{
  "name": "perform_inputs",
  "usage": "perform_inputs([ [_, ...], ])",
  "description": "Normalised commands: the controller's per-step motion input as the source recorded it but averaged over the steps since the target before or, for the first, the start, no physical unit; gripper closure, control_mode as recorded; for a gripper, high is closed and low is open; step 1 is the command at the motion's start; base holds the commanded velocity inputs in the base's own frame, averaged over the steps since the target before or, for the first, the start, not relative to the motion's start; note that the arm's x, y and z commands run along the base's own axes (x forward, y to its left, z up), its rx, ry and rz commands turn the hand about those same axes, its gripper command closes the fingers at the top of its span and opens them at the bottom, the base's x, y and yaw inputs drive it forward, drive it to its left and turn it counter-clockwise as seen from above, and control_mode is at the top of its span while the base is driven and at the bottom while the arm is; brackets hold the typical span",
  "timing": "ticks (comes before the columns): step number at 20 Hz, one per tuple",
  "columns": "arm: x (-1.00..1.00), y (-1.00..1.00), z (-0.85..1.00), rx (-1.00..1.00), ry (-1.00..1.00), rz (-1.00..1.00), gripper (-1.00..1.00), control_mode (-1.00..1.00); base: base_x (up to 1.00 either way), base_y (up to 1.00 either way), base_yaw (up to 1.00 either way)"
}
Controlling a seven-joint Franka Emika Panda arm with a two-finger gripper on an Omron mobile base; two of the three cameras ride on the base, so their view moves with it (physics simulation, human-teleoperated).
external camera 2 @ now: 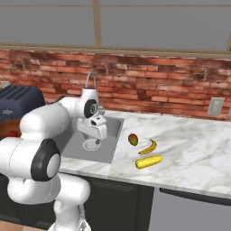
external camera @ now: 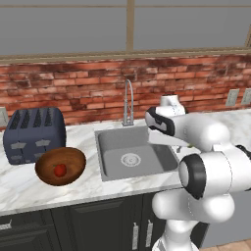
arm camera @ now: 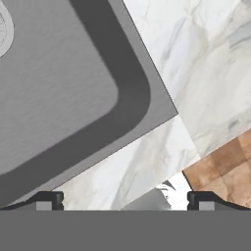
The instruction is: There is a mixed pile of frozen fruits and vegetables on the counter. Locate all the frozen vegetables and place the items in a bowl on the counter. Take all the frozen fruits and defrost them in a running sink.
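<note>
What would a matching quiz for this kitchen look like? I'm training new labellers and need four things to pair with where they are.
Things:
1. tomato
2. corn cob
3. toaster
4. gripper

Places:
A. left of the bowl, by the wall
B. over the sink edge, open and empty
C. inside the bowl
D. on the counter right of the sink, next to the banana

Pairs: 1-C, 2-D, 3-A, 4-B
</note>
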Motion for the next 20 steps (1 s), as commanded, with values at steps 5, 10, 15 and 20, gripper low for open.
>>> perform_inputs([
  [5,-0.01,-0.42,-0.02,-0.03,0.02,-0.09,-1.0,-1.0,0.0,0.0,0.0],
  [10,-0.04,-0.43,-0.07,-0.03,0.0,-0.09,-1.0,-1.0,0.0,0.0,0.0],
  [15,-0.01,-0.44,-0.05,-0.02,0.0,-0.09,-1.0,-1.0,0.0,0.0,0.0],
  [20,0.0,-0.46,-0.05,-0.02,0.0,-0.08,-1.0,-1.0,0.0,0.0,0.0],
])
